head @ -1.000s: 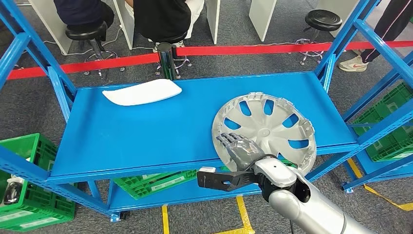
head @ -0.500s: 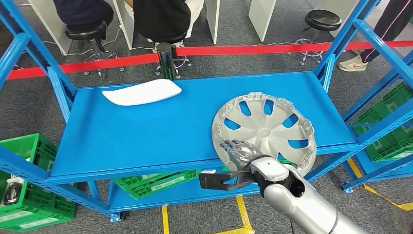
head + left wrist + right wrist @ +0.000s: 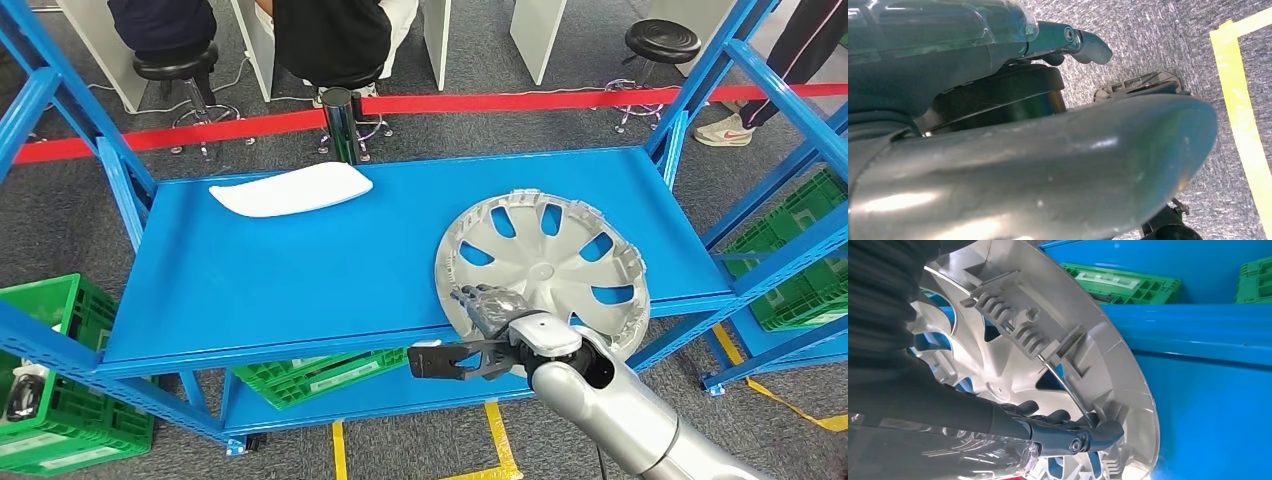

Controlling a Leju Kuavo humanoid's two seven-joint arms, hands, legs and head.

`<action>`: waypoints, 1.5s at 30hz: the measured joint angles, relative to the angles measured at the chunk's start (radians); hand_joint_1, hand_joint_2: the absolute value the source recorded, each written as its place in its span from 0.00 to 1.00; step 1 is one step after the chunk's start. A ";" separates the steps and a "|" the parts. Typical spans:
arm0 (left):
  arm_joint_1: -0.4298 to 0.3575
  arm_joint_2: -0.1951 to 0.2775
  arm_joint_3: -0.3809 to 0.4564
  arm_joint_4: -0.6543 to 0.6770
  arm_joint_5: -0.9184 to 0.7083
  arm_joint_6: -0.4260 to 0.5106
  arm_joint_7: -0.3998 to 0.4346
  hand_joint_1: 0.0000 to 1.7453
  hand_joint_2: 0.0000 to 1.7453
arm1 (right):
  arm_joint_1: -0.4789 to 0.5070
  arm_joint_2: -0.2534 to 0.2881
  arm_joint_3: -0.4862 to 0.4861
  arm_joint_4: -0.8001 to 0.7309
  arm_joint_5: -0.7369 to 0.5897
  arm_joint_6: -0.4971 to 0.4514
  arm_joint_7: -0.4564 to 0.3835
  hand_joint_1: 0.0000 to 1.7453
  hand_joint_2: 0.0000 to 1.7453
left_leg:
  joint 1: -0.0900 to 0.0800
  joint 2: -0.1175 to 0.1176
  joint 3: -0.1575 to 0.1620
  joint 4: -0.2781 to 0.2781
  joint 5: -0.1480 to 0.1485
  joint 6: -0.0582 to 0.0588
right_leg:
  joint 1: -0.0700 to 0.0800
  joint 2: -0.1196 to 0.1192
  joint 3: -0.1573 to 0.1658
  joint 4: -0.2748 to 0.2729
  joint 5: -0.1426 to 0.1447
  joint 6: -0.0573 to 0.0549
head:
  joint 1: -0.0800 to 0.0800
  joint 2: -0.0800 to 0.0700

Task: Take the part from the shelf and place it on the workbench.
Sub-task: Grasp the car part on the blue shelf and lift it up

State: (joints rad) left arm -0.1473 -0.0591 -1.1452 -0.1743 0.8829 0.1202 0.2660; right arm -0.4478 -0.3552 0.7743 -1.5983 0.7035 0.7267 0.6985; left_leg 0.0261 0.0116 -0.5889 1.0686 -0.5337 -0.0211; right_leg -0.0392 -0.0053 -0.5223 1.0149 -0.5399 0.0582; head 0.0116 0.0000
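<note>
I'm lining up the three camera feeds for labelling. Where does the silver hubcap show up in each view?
Head view: the hubcap lies on the right front part of the blue shelf, overhanging its front edge, with the right hand at its near rim.
Left wrist view: not in it.
Right wrist view: the hubcap is seen close up, its clip side showing.
Shared landmark: the right hand on the rim.

Silver right arm [image 3: 620,420], dark-fingered hand [image 3: 495,308], black wrist bracket [image 3: 450,358].

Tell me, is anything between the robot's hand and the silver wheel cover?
No. The right hand lies right at the near rim of the wheel cover, fingers on it, with nothing between them. The white part lies far off.
</note>
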 joint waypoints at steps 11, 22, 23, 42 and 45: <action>0.000 0.000 0.000 0.000 0.005 0.001 -0.002 0.00 0.00 | -0.019 0.011 -0.002 0.058 0.043 0.012 0.000 0.00 1.00 | -0.001 -0.001 0.000 0.000 0.000 0.000 | -0.001 0.000 0.000 0.000 0.000 0.000 | 0.000 0.000; 0.000 0.000 0.000 0.001 0.008 0.004 -0.003 0.00 0.00 | -0.029 0.018 -0.002 0.087 0.065 -0.010 0.000 0.00 1.00 | -0.001 -0.001 0.000 0.000 0.000 0.000 | -0.001 0.000 0.000 0.000 0.000 0.000 | 0.000 0.000; 0.000 0.000 0.000 0.001 0.009 0.005 -0.004 0.00 0.00 | -0.031 0.018 -0.001 0.090 0.061 -0.021 0.000 0.00 1.00 | -0.001 -0.001 0.000 0.000 0.000 0.000 | -0.001 0.000 0.000 0.000 0.000 0.000 | 0.000 0.000; -0.002 -0.005 0.000 0.008 0.033 0.017 -0.008 0.00 0.00 | -0.205 0.010 0.093 0.038 -0.017 -0.579 -0.030 0.00 1.00 | -0.001 0.000 0.000 0.000 0.000 0.000 | -0.001 0.001 0.000 0.000 0.000 0.000 | 0.000 0.000; -0.002 -0.005 0.000 0.008 0.035 0.017 -0.009 0.00 0.00 | -0.216 0.001 0.103 0.020 -0.055 -0.535 -0.012 0.00 1.00 | -0.001 -0.001 0.000 0.000 0.000 0.000 | -0.001 0.001 0.000 0.000 0.000 0.000 | 0.000 0.000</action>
State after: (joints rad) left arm -0.1490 -0.0645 -1.1447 -0.1667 0.9178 0.1373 0.2570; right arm -0.6638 -0.3541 0.8777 -1.5787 0.6487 0.1916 0.6860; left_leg 0.0252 0.0110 -0.5886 1.0686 -0.5336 -0.0210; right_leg -0.0404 -0.0041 -0.5224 1.0148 -0.5397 0.0583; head 0.0115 0.0000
